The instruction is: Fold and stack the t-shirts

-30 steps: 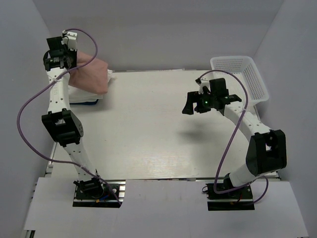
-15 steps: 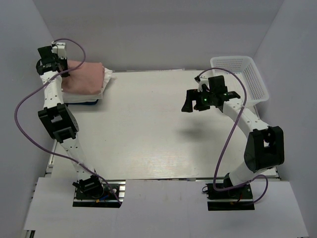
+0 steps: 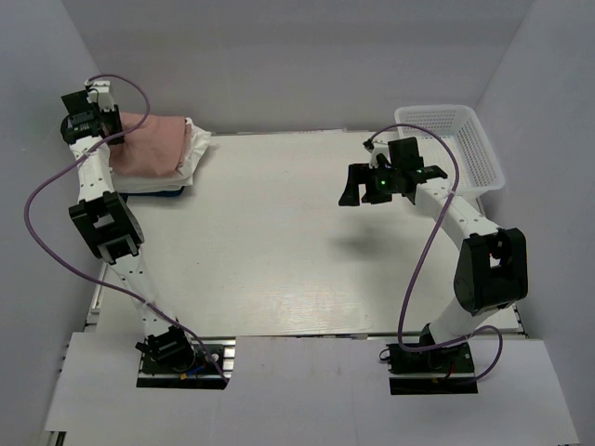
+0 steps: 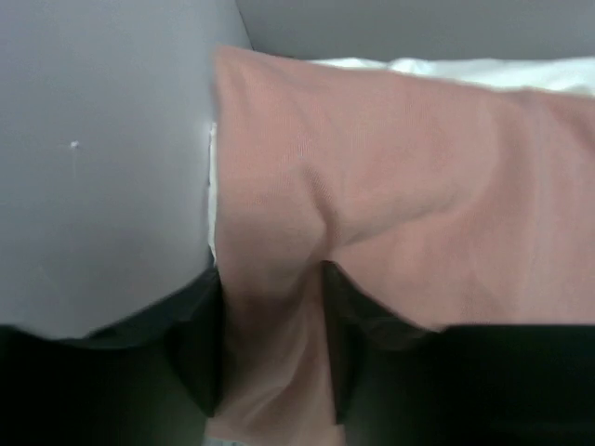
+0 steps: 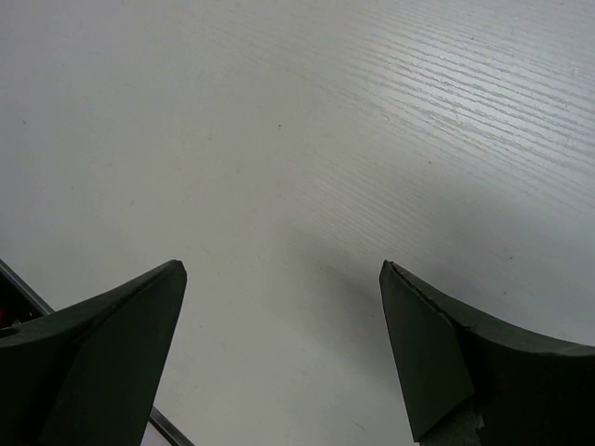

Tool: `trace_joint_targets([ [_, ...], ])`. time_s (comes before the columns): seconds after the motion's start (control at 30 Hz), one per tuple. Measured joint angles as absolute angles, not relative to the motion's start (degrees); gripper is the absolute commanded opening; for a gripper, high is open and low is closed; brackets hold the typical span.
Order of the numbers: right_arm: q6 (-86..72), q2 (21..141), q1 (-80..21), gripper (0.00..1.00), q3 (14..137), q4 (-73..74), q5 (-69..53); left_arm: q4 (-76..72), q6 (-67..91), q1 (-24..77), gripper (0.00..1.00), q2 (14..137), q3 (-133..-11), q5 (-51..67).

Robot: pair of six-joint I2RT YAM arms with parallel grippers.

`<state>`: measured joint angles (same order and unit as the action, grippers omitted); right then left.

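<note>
White wood-grain table [image 3: 279, 242]: white folded t-shirts [image 3: 196, 150] far-left corner, pink t-shirt [image 3: 153, 141] atop; mesh basket [image 3: 485, 160] far-right edge.

Plain grey walls [image 3: 297, 56] on three sides; white wood-grain surface [image 3: 279, 251]; white board [image 3: 307, 386] along near edge; light soft, even.
</note>
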<state>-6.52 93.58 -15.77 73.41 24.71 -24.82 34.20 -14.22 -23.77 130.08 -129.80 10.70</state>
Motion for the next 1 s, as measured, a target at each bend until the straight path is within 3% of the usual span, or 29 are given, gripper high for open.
trace_joint_targets([
  [0.03,-6.7,93.6,-15.8,0.90,73.4,24.8,-24.8,34.0,-13.7,-23.8,0.64,130.1,-129.9,10.7],
  [0.07,-6.9,93.6,-15.8,0.90,73.4,25.0,-24.8,33.8,-13.1,-23.8,0.97,130.1,-130.2,10.7],
  [0.1,-6.9,93.6,-15.8,0.90,73.4,25.2,-24.8,33.6,-13.3,-23.8,1.00,130.1,-130.3,10.7],
  [0.43,-7.8,93.4,-15.8,0.90,73.3,25.1,-24.8,34.9,-1.9,-23.4,1.00,123.4,-124.8,10.4],
  [0.63,-10.5,86.2,-15.8,0.90,66.6,20.3,-24.2,31.5,11.9,-21.2,1.00,108.2,-110.0,19.6],
  [1.0,-13.3,61.5,-15.8,0.90,48.0,17.9,-11.6,30.4,21.4,8.3,1.00,74.4,-72.9,10.9],
])
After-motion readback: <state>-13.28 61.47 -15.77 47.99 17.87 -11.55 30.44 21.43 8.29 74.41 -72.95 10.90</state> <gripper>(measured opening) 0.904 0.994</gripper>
